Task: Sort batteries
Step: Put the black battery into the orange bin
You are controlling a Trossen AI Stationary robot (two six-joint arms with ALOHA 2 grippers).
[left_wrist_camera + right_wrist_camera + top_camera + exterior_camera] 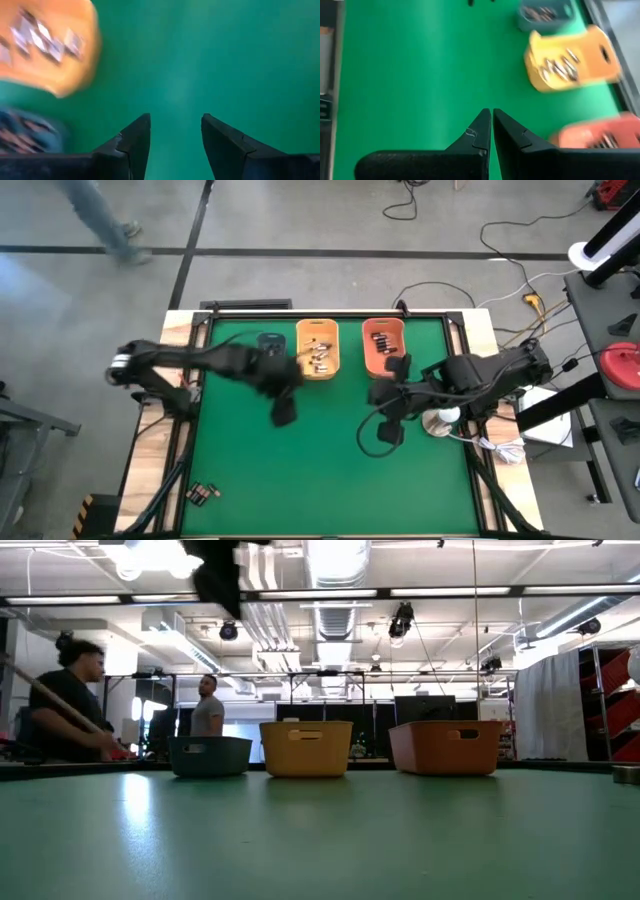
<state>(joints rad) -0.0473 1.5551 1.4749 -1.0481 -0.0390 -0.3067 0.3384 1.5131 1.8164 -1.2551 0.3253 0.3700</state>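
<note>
**Empty left hand, loose cells waiting at the lower left**

Left hand (pixel 284 414) hovering over bare green desk (pixel 330 470) just below the yellow-orange rectangular plastic bin (pixel 318 347), fingers spread and pinching nothing, as the left wrist view shows only green between them. Right hand (pixel 382 432) moving over the desk below the orange rectangular plastic bin (pixel 383 345), fingers pressed together, also empty.

Sorted small cylindrical batteries (pixel 320 356) lying in the yellow-orange bin, more in the orange one, and some in the grey-blue plastic bin (pixel 546 15) by the right wrist view. A small loose cluster of dark batteries (pixel 203 494) left at the lower left of the high view, near the desk's edge and well apart from either hand.

Probably a return trip for the next cell. Best done so:

- Swing the left hand down-frame to that cluster, keeping the fingers spread.
- Line the fingers across one cell's length, not along it (round cells roll away from a lengthwise pinch).
- Single out an outer cell; neighbours lie touching, so a centre grab risks two at once.
- Descend straight, close gently, lift clear before carrying.
- Size and type unreadable from here; settle the bin once closer.
</note>
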